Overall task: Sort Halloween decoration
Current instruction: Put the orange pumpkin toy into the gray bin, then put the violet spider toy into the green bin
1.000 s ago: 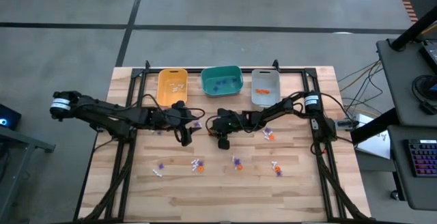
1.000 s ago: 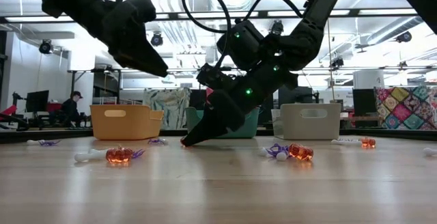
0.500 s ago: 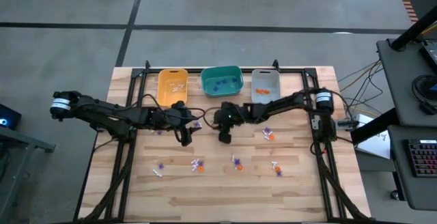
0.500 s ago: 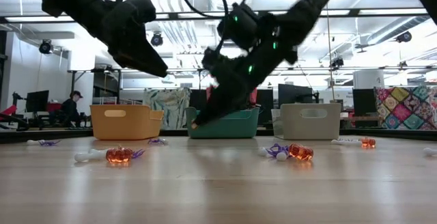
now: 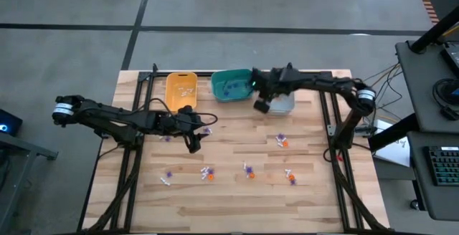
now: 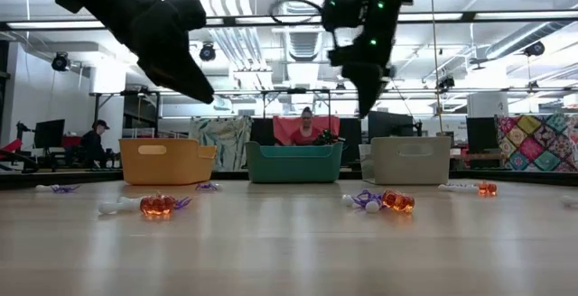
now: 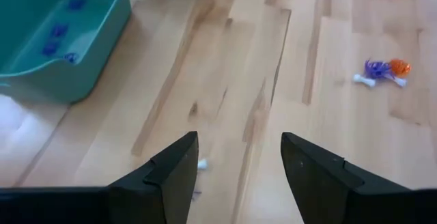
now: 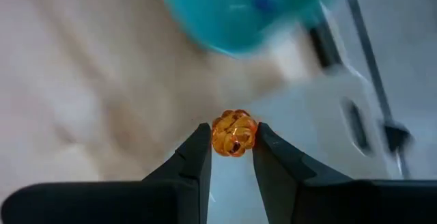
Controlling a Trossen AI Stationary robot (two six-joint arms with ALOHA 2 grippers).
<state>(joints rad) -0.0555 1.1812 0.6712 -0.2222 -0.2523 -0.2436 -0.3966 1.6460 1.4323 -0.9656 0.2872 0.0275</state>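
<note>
Small orange, purple and white Halloween trinkets lie scattered on the wooden table, such as one cluster [image 5: 282, 142] and another [image 5: 208, 173]. My right gripper [image 8: 232, 136] hangs high above the table's far side, between the teal bin [image 5: 232, 84] and the grey bin [image 5: 281, 92], shut on an orange pumpkin-shaped trinket [image 8: 233, 134]. My left gripper [image 7: 239, 142] hovers open over bare wood in front of the yellow bin [image 5: 181, 90], with nothing between its fingers. My right gripper pinches the orange pumpkin trinket by its two sides [image 8: 220, 136] between the free ends of its two fingers. The fingers slant down from above. The trinket is lifted clear of the table and the bins.
The three bins stand in a row along the far edge; the teal one holds blue pieces, the yellow one white pieces. More trinkets lie near the front [image 5: 248, 170], [image 5: 290, 177], [image 5: 168, 174]. A small white piece [image 7: 202, 163] lies just beyond my left fingers.
My right gripper has risen from the table's middle and swung toward the far edge and to the right, ending over the gap between the teal and grey bins. It has tipped to point more steeply down, carrying the orange trinket with it.
</note>
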